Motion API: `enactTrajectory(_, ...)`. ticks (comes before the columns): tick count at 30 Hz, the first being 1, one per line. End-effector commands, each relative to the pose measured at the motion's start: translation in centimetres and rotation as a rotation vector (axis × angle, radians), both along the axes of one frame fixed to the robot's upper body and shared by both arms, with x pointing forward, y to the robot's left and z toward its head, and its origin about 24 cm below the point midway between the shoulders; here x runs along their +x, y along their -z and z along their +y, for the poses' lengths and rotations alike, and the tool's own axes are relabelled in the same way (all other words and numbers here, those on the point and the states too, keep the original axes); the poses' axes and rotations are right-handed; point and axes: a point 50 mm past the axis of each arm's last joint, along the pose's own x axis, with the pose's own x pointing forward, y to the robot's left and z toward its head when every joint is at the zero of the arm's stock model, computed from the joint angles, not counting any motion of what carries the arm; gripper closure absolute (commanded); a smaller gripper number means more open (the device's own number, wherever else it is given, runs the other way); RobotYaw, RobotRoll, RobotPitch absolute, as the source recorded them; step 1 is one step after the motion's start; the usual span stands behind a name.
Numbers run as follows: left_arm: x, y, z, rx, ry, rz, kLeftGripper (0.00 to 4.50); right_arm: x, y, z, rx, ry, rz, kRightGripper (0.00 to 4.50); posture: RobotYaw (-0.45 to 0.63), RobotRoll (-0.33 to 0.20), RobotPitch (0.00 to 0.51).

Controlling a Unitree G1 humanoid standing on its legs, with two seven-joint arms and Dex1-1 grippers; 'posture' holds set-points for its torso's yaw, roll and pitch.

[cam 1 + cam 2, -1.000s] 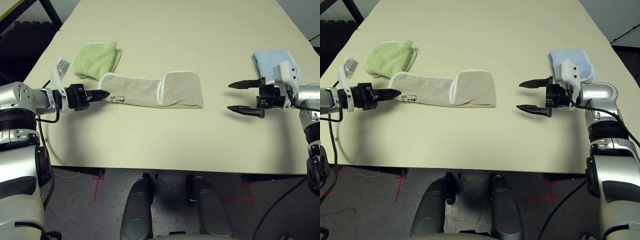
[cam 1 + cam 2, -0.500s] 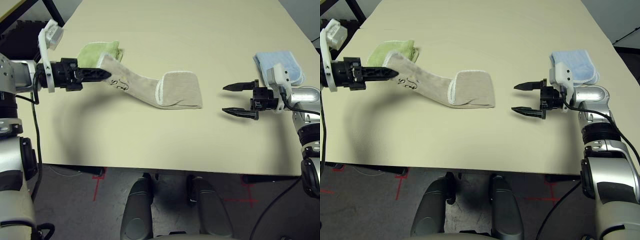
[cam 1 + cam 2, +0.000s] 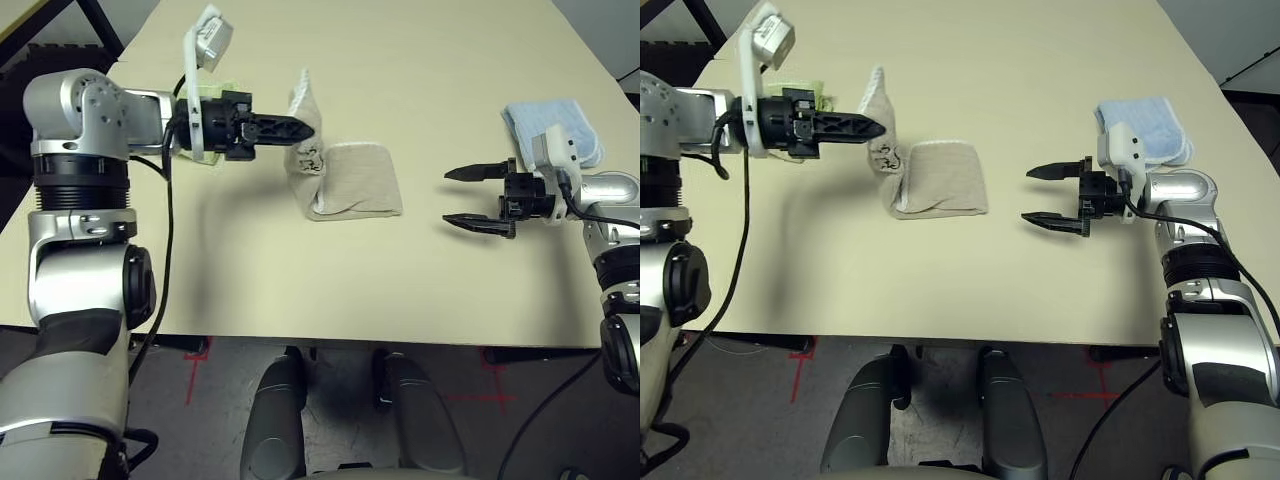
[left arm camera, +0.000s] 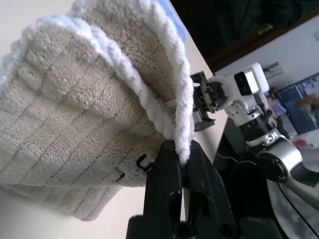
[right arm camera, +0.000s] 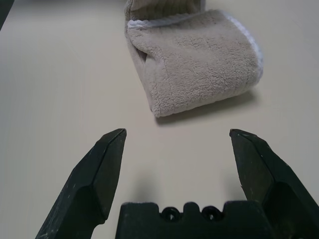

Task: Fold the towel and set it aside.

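Observation:
The beige towel point(image 3: 355, 180) with white piped edging lies partly folded in the middle of the table. Its left end point(image 3: 300, 110) is lifted above the table and carries a dark printed mark point(image 3: 309, 160). My left gripper point(image 3: 303, 127) is shut on that raised end, pinching the white edging point(image 4: 182, 134). My right gripper point(image 3: 452, 196) hovers open to the right of the towel, a short gap away, with nothing between its fingers. In the right wrist view the folded towel end point(image 5: 199, 59) lies just ahead of the open fingers.
A folded light-blue cloth point(image 3: 553, 125) lies at the right, behind my right wrist. A lime-green cloth point(image 3: 800, 88) peeks out behind my left gripper. The table's front edge point(image 3: 350, 338) runs below both arms.
My left gripper has carried the towel's left end up and to the right, over toward the folded part. The right gripper has barely moved.

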Motion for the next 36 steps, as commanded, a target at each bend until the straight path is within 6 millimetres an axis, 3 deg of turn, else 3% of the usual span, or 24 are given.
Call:
enactTrajectory(1,0.0,-0.2,-1.6,-0.016,0.046,-0.003,4.47,-0.2,-0.1,-0.4,-0.012,0.011,-0.006,0.0,-0.04,0.0,0.191)
enactTrajectory(5,0.1,1.2,-3.3,0.005,0.082,0.025,4.47,-0.1,-0.2,-0.4,-0.014,0.014,-0.01,0.0,-0.03,0.0,0.189)
enactTrajectory(19,2.0,6.3,-6.4,0.153,0.012,0.024,4.47,-0.1,-0.1,-0.3,-0.023,0.017,-0.013,0.0,-0.04,0.0,0.185)
enactTrajectory(36,1.3,6.2,-9.7,0.104,0.1,0.069,4.47,-0.1,-0.1,-0.5,-0.041,0.027,-0.014,0.0,-0.05,0.0,0.184)
